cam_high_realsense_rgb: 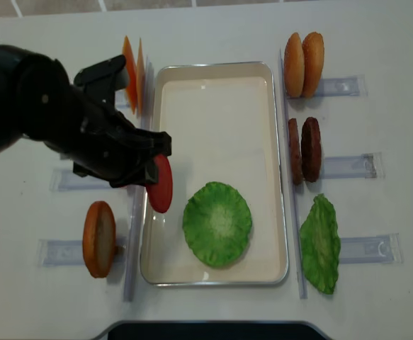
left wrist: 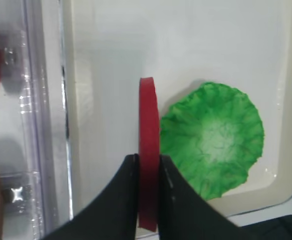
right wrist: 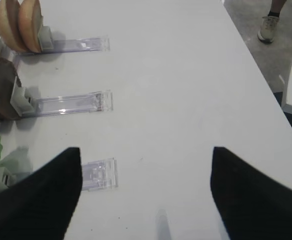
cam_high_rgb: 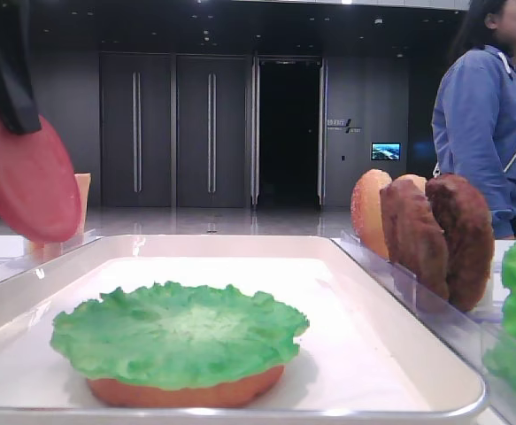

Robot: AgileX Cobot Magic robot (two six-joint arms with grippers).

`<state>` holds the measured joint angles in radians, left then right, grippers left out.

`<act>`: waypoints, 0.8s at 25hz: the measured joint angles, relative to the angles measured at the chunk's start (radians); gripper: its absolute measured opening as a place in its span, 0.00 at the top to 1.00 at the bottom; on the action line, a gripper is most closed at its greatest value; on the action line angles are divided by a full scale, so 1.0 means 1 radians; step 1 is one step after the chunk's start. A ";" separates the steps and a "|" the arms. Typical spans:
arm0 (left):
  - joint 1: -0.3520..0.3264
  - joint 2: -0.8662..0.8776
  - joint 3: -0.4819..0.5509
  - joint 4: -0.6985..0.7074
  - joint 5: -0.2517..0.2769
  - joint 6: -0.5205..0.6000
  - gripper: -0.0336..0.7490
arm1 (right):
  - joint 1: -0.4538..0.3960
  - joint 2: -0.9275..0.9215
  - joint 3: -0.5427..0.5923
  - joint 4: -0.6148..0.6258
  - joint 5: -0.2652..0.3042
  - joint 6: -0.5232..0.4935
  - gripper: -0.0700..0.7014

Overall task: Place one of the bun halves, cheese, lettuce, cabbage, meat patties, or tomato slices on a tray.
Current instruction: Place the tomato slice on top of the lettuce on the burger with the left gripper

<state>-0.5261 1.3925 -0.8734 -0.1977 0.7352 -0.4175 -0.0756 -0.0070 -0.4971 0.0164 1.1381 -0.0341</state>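
My left hand (left wrist: 147, 172) was clamped on a tomato slice (left wrist: 148, 145), holding it on edge above the left rim of the tray (cam_high_realsense_rgb: 213, 92). Just right of the slice, the lettuce (cam_high_realsense_rgb: 217, 224) lay flat in the tray on top of a bun half (cam_high_rgb: 187, 390). My right hand (right wrist: 146, 192) hung with its fingers spread wide and nothing between them, over the white desk (right wrist: 186, 75). On that side stood two bun halves (cam_high_realsense_rgb: 304, 64), two meat patties (cam_high_realsense_rgb: 304, 150) and a second green leaf (cam_high_realsense_rgb: 321, 244) in clear racks (cam_high_realsense_rgb: 348, 164). Left of the tray stood the cheese (cam_high_realsense_rgb: 132, 71) and another bun half (cam_high_realsense_rgb: 99, 239).
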 joint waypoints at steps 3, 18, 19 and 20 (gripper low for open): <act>0.000 -0.025 0.031 -0.098 -0.034 0.080 0.88 | 0.000 0.000 0.000 0.000 0.000 0.000 0.21; 0.000 -0.071 0.161 -0.560 -0.152 0.528 0.88 | 0.000 0.000 0.000 0.000 0.000 0.001 0.21; 0.000 -0.071 0.162 -0.577 -0.155 0.547 0.88 | 0.000 0.000 0.000 0.000 0.000 0.001 0.21; 0.000 -0.070 0.162 -0.595 -0.155 0.560 0.88 | 0.000 0.000 0.000 0.000 0.000 0.001 0.21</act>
<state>-0.5261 1.3227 -0.7114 -0.7929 0.5806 0.1426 -0.0756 -0.0070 -0.4971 0.0164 1.1381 -0.0334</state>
